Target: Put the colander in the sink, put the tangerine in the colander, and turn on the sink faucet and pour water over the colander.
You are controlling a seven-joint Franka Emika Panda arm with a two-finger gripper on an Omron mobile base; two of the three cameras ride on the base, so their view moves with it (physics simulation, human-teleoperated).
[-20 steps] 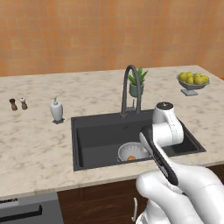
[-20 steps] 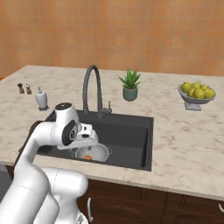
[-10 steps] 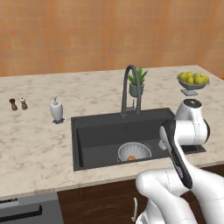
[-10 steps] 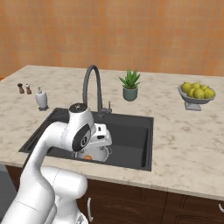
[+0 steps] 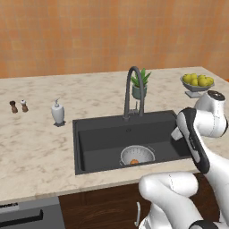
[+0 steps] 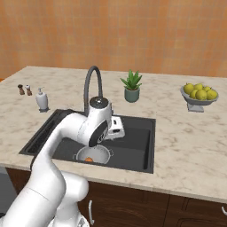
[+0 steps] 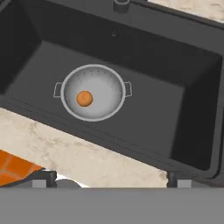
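Note:
The silver colander [image 7: 92, 92] sits on the floor of the black sink [image 7: 166, 109], near its front wall. The orange tangerine [image 7: 85, 98] lies inside it, left of centre. In the base views the colander [image 5: 137, 155] [image 6: 93, 155] holds the tangerine [image 5: 133, 162] [image 6: 89, 159] in the sink [image 5: 103, 143] [image 6: 133, 146]. My gripper [image 7: 110, 178] hovers above the sink's front rim, open and holding nothing, well clear of the colander. The hand [image 5: 176, 133] [image 6: 116, 127] hangs over the basin's right half. The sink faucet [image 5: 134, 89] [image 6: 92, 86] arches behind the basin, and no water shows.
A white pump bottle [image 5: 58, 112] [image 6: 42, 99] stands left of the sink, two small shakers [image 5: 19, 106] farther left. A potted plant [image 5: 139, 85] [image 6: 131, 86] stands behind the basin. A footed bowl of yellow-green fruit [image 5: 197, 84] [image 6: 199, 95] stands at the right.
The arm has swung to the right and lifted away from the colander, with the jaws staying open. Colander and tangerine have not moved.

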